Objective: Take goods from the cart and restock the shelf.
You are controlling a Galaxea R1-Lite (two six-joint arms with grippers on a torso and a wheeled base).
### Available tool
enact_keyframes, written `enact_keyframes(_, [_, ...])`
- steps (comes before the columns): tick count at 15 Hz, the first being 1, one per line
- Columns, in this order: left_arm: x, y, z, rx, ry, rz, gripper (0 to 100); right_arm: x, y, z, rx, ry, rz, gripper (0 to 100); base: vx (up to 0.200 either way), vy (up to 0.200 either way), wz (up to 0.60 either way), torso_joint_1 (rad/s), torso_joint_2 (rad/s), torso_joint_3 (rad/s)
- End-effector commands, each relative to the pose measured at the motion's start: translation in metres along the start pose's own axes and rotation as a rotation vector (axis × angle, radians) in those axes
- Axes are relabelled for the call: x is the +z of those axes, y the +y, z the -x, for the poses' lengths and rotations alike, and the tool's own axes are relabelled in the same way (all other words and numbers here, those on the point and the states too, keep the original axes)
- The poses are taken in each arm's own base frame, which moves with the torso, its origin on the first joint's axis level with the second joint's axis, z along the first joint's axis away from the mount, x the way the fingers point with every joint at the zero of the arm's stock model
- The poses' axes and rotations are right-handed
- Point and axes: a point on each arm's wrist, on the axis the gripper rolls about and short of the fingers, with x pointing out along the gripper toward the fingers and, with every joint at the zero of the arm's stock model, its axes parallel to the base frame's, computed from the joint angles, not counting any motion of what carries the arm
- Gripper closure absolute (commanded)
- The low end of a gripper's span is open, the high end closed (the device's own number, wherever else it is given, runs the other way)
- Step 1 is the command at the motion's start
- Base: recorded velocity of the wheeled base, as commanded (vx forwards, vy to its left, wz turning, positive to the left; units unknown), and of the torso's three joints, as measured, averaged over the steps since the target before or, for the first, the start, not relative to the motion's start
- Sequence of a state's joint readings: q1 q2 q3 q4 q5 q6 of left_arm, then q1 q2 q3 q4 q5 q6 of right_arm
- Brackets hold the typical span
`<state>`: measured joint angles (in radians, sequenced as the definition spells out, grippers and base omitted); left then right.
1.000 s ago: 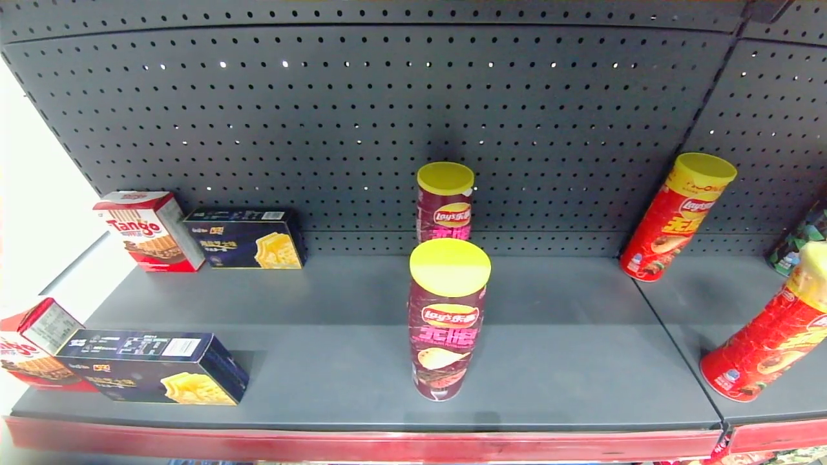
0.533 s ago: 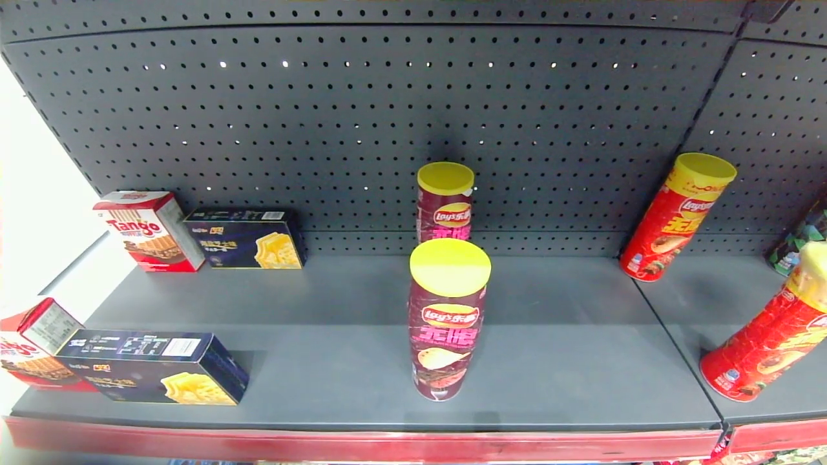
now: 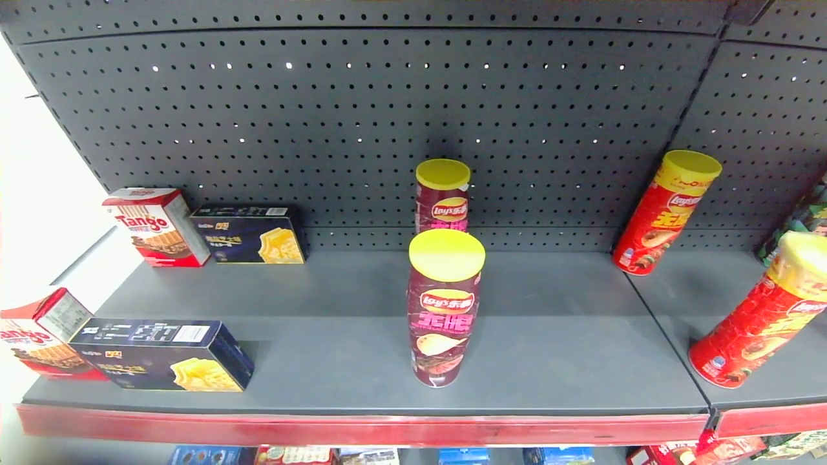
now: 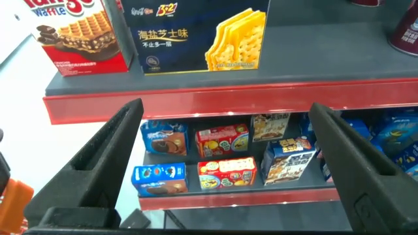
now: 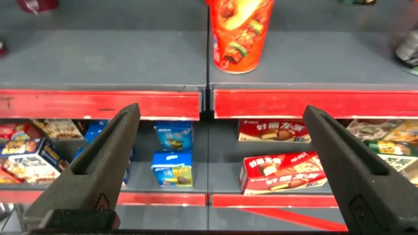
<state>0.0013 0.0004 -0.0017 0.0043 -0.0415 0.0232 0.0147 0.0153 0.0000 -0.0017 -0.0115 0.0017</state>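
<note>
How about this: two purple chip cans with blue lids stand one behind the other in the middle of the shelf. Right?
Not quite. The head view shows yellow lids, not blue. The front can and back can are purple and stand one behind the other in the middle of the shelf.

- We see a grey shelf [image 3: 555, 336], red-edged.
- Middle: front purple can [image 3: 444, 310] stands before back purple can [image 3: 442, 194].
- Left: back red box [image 3: 155, 226] beside back dark box [image 3: 249, 234]; front red box [image 3: 39, 336] beside front dark box [image 3: 161, 355].
- Right: back red can [image 3: 665, 213], front red can [image 3: 756, 329].
</note>
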Motion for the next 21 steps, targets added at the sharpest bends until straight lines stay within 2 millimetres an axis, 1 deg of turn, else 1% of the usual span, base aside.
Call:
enact_keyframes(1, [-0.0001,0.0000,0.0000,0.000,0.000,0.000,0,0.0000,0.0000,-0.0001,0.000,0.002,0.000,0,0.000,0.000,0.00,0.000,0.00,0.000])
enact_keyframes(21, [-0.0001,0.0000,0.0000,0.002,0.000,0.000,0,0.0000,0.0000,-0.0001,0.003,0.002,0.000,0,0.000,0.000,0.00,0.000,0.00,0.000])
